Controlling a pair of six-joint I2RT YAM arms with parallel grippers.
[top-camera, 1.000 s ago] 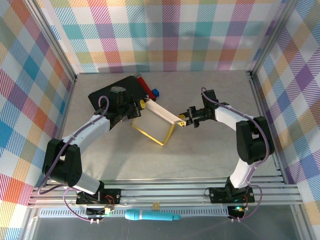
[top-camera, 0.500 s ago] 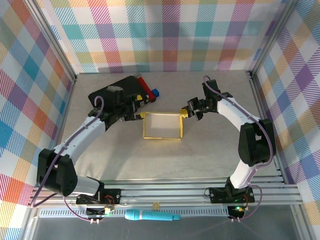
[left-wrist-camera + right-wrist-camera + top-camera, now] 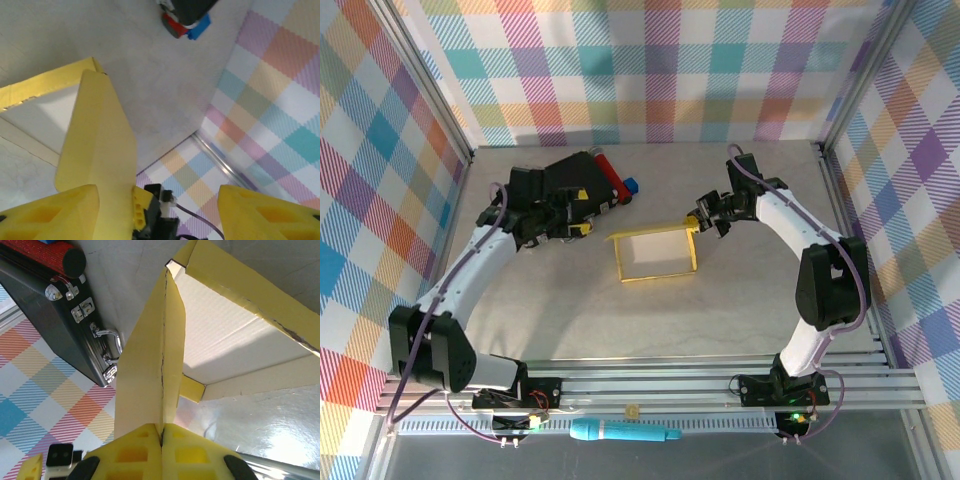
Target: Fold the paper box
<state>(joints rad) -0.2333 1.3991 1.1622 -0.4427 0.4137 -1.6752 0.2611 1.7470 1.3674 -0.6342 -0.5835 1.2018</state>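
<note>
The paper box (image 3: 656, 255) lies open on the table's middle, yellow outside and pale inside. My right gripper (image 3: 696, 223) is shut on the upright flap at its right end; in the right wrist view the pads (image 3: 190, 452) pinch the folded yellow flap (image 3: 150, 365), with the pale inner panel (image 3: 235, 335) beyond. My left gripper (image 3: 585, 212) stands open just left of the box. In the left wrist view its fingers (image 3: 50, 212) are wide apart, and a yellow flap (image 3: 100, 140) rises beside the left one, not clamped.
The black case (image 3: 552, 185) with metal handle lies at the back left under the left arm, a red cylinder (image 3: 606, 168) and a blue piece (image 3: 630, 186) at its right edge. Checkered walls close off three sides. Bare table lies in front of the box.
My left gripper has opened, let go of the box's left end and drawn back to the left. The box has settled flatter and shifted slightly right, still held by the right gripper.
</note>
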